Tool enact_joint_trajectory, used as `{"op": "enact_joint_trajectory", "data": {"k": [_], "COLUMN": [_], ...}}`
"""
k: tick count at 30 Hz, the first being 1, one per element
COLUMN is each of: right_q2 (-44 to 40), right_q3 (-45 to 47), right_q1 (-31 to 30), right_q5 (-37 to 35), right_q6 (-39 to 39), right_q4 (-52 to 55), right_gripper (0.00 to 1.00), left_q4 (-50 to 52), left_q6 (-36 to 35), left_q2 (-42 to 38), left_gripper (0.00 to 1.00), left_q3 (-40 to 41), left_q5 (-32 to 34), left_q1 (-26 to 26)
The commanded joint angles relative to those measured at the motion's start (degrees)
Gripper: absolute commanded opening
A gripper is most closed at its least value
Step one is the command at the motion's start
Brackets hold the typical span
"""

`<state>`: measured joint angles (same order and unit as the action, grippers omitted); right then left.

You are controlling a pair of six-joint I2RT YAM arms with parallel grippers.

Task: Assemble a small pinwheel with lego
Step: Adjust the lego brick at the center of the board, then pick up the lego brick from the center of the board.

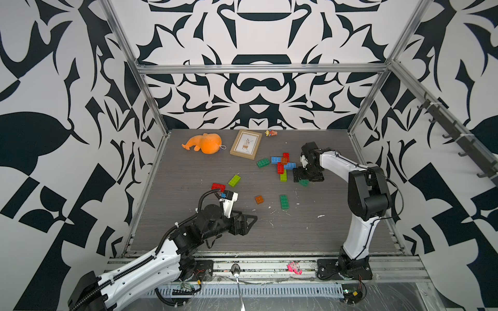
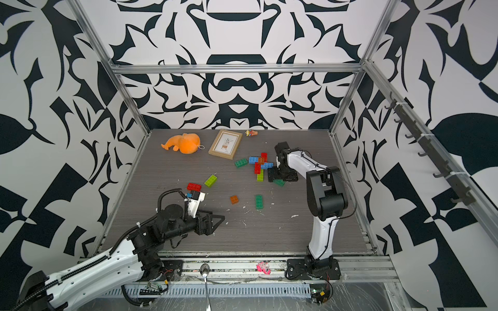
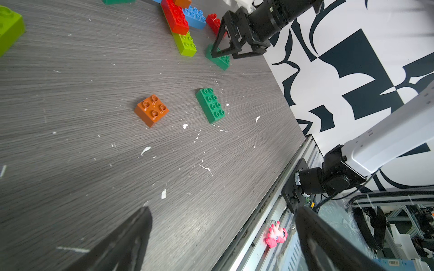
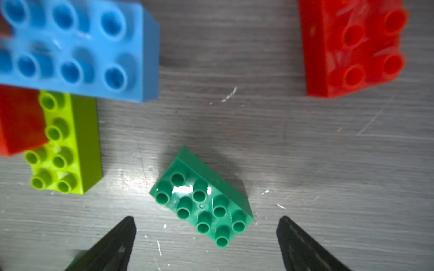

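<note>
Both fingers (image 4: 117,241) of the right gripper (image 4: 206,220) stand spread, dark green brick (image 4: 202,204) loose between their tips, right of centre in both top views. Brick cluster (image 1: 283,165) just left; bare table (image 1: 310,237) below. Left gripper (image 3: 224,211) gapes empty.

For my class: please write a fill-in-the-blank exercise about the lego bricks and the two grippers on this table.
1. The right gripper hangs with its jaws ____ over a dark green studded plastic brick.
2. The lone orange-brown square plastic brick shows ____ studs on top.
3. In the joined cluster, a red studded brick overlaps a ____ green brick.
4. The left gripper is open and holds ____.
Missing words: open; four; lime; nothing.
</note>
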<state>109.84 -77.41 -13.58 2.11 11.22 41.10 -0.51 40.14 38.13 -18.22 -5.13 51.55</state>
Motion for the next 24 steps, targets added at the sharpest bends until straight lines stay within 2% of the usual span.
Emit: {"op": "enact_joint_trajectory", "data": {"k": [1,5,11,20,24], "right_q2": [-3.45,-0.28,2.53,-6.95,-8.66], "right_q3": [1.64,-0.44,-0.26,11.81,12.78], "right_q1": [-0.31,-0.04,-0.09,-0.58,-0.92], "right_q5": [-0.36,1.8,4.25,7.7,5.99], "right_q6": [0.05,-1.69,-2.26,1.34,1.49], "right_q4": [-1.83,-2.07,-3.04,-7.3,-8.15], "right_gripper": [0.98,0.97,0.89,0.83,0.78], "left_q4": [1.77,1.63,2.4,4.29,3.76], "left_q6": [-0.6,-0.34,0.2,-0.11,-0.02], "left_q2": [-1.16,-1.18,-2.88,-5.3,-4.41], "left_gripper": [1.0,1.0,1.0,1.0,1.0], "left_q3": [-1.45,-1.26,-0.5,-0.47,-0.57], "left_q5": [0.99,0.73,0.64,1.45,0.98], "left_q1": [0.13,0.13,0.13,0.14,0.13]}}
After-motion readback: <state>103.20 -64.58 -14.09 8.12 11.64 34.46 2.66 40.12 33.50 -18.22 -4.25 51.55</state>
